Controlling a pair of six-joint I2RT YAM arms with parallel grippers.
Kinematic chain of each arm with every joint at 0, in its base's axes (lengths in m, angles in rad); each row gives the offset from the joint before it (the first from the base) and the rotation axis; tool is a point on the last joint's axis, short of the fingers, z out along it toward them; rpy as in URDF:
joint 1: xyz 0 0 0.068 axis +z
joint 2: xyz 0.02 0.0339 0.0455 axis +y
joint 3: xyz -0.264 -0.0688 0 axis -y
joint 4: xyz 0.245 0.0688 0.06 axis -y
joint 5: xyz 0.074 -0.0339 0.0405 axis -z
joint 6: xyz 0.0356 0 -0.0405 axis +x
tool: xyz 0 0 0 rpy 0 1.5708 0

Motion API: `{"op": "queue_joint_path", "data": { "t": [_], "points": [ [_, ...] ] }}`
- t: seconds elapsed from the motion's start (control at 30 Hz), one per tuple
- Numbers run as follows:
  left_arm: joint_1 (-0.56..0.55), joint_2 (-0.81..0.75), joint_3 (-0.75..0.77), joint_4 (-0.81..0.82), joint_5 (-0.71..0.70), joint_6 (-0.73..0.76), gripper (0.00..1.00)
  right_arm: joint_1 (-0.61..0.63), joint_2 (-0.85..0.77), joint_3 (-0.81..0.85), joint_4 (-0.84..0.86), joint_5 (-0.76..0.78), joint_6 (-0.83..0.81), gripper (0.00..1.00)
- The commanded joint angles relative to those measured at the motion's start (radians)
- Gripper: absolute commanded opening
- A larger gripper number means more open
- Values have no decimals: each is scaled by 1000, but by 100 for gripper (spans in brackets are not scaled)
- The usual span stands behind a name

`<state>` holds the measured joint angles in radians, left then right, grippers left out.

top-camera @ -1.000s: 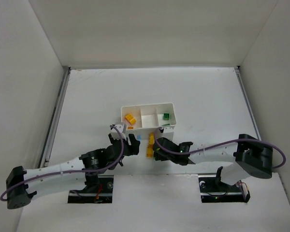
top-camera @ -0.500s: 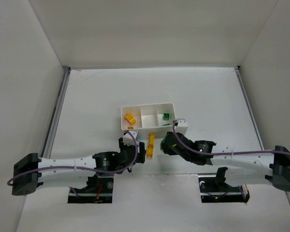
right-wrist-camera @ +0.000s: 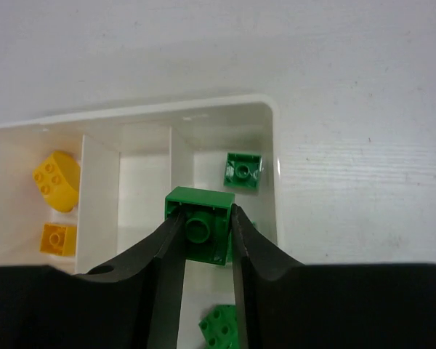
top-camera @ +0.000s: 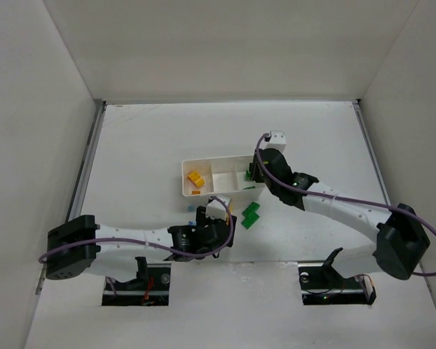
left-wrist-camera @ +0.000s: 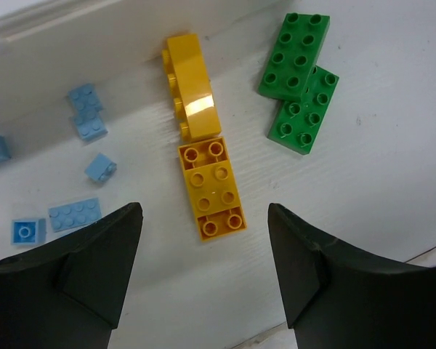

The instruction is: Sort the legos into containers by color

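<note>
My right gripper (right-wrist-camera: pixel 201 218) is shut on a green lego (right-wrist-camera: pixel 200 227) and holds it above the right compartment of the white tray (right-wrist-camera: pixel 273 138); that compartment holds another green lego (right-wrist-camera: pixel 243 170). Two yellow legos (right-wrist-camera: pixel 57 180) lie in the left compartment. The middle compartment looks empty. My left gripper (left-wrist-camera: pixel 203 269) is open above the table, just short of two yellow legos (left-wrist-camera: pixel 211 187) that lie end to end. Two green legos (left-wrist-camera: pixel 294 54) lie to their right and several light blue legos (left-wrist-camera: pixel 87 120) to their left. From above, the right gripper (top-camera: pixel 252 173) is over the tray (top-camera: pixel 185 166).
The tray's front wall (left-wrist-camera: pixel 73 29) runs just beyond the loose legos. Two green legos (top-camera: pixel 250 214) lie on the table in front of the tray's right end, beside my left gripper (top-camera: pixel 219 218). White walls enclose the table.
My right gripper has moved from the table in front of the tray up and back to above the right compartment, carrying a green lego. My left gripper has moved right, over the yellow legos.
</note>
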<state>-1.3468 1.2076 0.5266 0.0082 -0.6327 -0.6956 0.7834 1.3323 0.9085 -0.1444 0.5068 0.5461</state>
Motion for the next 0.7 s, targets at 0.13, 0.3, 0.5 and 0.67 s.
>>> {"op": "queue_joint_path", "data": {
  "t": [0.13, 0.3, 0.5, 0.67],
  "points": [
    [-8, 113, 73, 42, -5, 27, 68, -14, 113, 102, 103, 6, -127, 55],
    [-1, 139, 72, 55, -4, 27, 65, -14, 94, 95, 105, 7, -129, 61],
    [4, 199, 84, 65, 7, 28, 61, -11, -2, 37, 120, 7, -109, 60],
    [1, 259, 101, 70, -4, 30, 47, 12, -85, -22, 127, 6, -86, 60]
  ]
}}
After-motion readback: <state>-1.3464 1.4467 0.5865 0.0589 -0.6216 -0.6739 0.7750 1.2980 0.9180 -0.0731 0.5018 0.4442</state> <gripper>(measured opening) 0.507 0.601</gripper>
